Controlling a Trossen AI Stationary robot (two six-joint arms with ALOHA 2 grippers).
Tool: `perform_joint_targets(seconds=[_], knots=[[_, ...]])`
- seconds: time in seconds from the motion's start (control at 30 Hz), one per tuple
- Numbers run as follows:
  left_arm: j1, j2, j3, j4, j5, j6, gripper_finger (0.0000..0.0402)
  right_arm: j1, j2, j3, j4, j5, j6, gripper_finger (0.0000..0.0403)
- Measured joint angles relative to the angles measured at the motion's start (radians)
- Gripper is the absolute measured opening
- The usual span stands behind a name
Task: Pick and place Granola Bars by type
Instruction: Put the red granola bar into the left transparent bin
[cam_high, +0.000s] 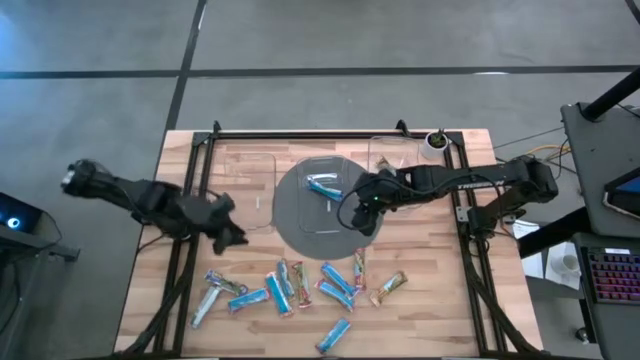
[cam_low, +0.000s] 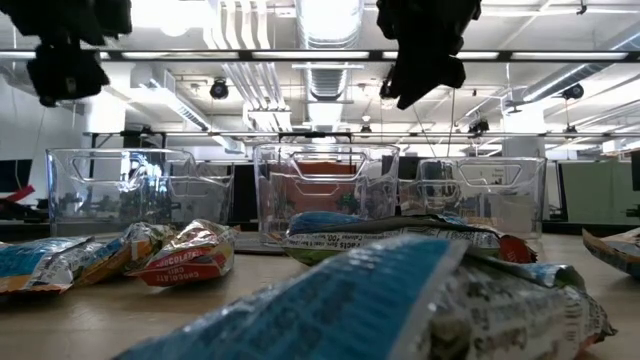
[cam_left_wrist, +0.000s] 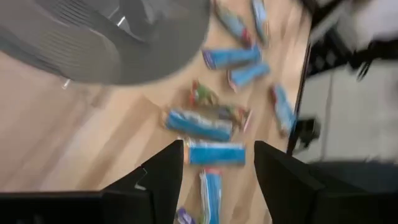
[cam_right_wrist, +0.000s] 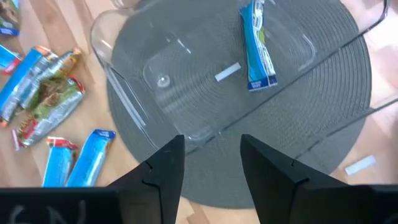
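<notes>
The left pincer (cam_high: 228, 232) hangs above the table (cam_high: 250, 260) at about 9 o'clock from the round grey plate (cam_high: 290, 215). Its wrist view shows two dark fingers (cam_left_wrist: 165, 177) apart with only air between them, so it holds nothing. It looks down at the loose bars, probably because it is coming for the next one to sort.

Most of the Granola Bars (cam_high: 285, 288) lie scattered flat on the wood at 6 o'clock from the plate, light-blue ones mixed with gold and multicoloured ones. They lie unsorted, which suggests the task is only at its beginning.

Three clear plastic trays (cam_low: 325, 190) stand in a row along the far side of the table, I think one for each type. The middle tray (cam_right_wrist: 186, 74) sits on the grey plate, and one light-blue bar (cam_high: 323, 186) already lies inside it, so this tray seems to be meant for the blue type.

The right pincer (cam_high: 362, 212) hovers over the plate's edge at about 4 o'clock, just beside the middle tray. Its fingers (cam_right_wrist: 165, 165) are partly open and empty. From this place it could go to the bars lying near it.
</notes>
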Motion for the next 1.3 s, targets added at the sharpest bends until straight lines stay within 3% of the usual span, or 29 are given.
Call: perform_joint_targets(seconds=[0.23,0.4,0.67,0.87,1.3], knots=[[-0.37,0.212,0.075,-0.003,-0.232,-0.097,0.0178,0.0,0.0,-0.003,0.004,0.024,-0.023,0.0144],[-0.518,0.373,0.075,0.007,-0.272,-0.214,0.0178,-0.011,0.0,-0.005,0.005,0.035,-0.075,0.0145],[-0.552,0.604,0.085,0.201,-0.226,-0.275,0.0178,-0.042,0.0,-0.009,0.008,0.036,-0.118,0.0141],[-0.549,0.75,0.121,0.191,-0.223,-0.229,0.0178,-0.045,0.0,-0.016,0.008,0.036,-0.147,0.0144],[-0.544,0.885,0.141,0.187,-0.226,-0.279,0.0177,-0.045,0.0,-0.02,0.007,0.036,-0.148,0.0143]])
